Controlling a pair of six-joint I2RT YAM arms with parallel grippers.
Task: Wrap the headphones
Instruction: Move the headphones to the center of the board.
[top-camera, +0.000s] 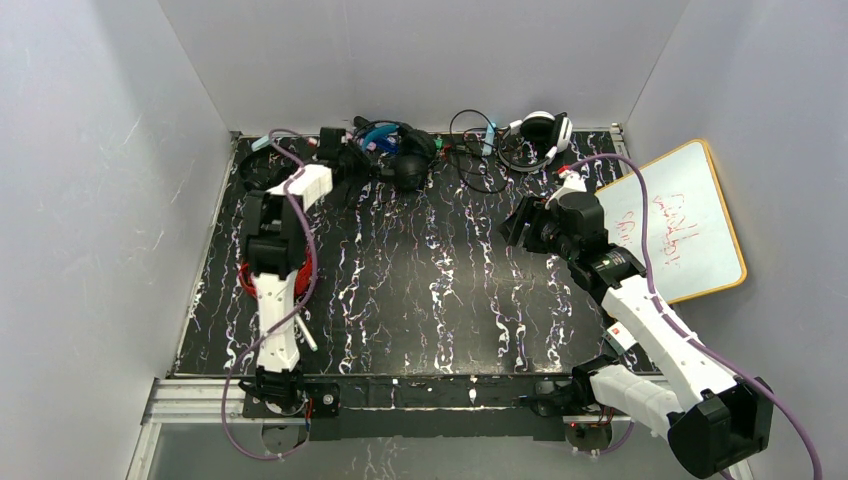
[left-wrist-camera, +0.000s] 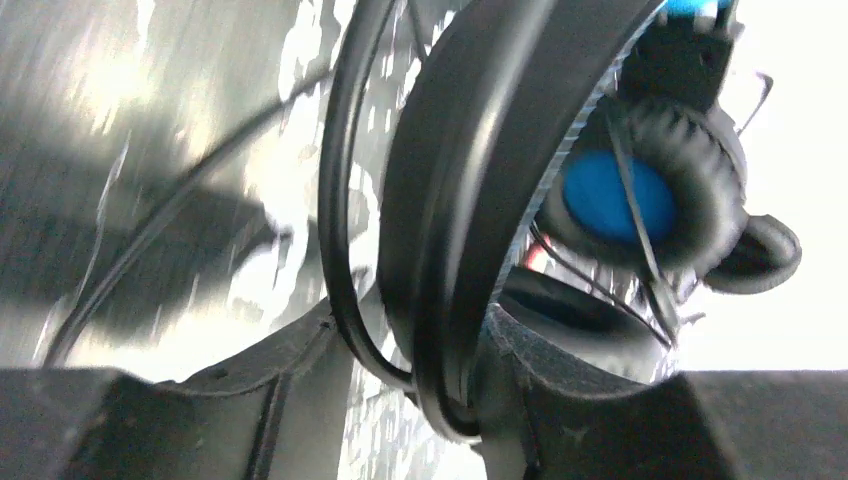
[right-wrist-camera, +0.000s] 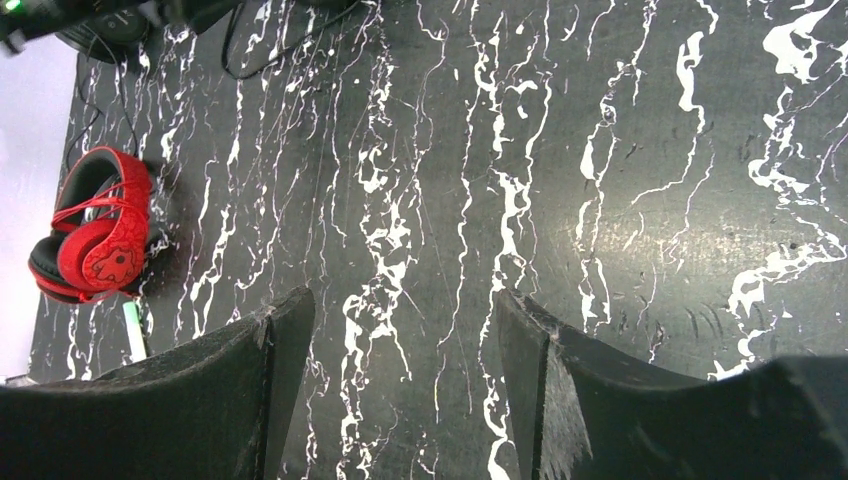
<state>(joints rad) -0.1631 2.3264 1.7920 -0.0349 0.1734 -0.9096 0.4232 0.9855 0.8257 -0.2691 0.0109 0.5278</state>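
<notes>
A tangle of headphones lies at the table's far edge: a black pair with blue headband (top-camera: 383, 133) and an all-black pair (top-camera: 410, 170). My left gripper (top-camera: 345, 162) reaches into this tangle. In the left wrist view it (left-wrist-camera: 410, 350) is closing on the broad black headband (left-wrist-camera: 450, 200), with a thin black band beside it between the fingers. A blue-centred ear cup (left-wrist-camera: 620, 195) hangs behind. Glossy red headphones (top-camera: 247, 275) (right-wrist-camera: 95, 235) lie at the left, partly under the left arm. My right gripper (top-camera: 518, 228) (right-wrist-camera: 405, 330) hovers open over bare table.
White headphones (top-camera: 540, 130) with loose black cable (top-camera: 480, 165) rest at the far edge, right of centre. A whiteboard (top-camera: 680, 220) leans at the right beyond the table. Grey walls enclose the black marbled table (top-camera: 430, 290) on three sides.
</notes>
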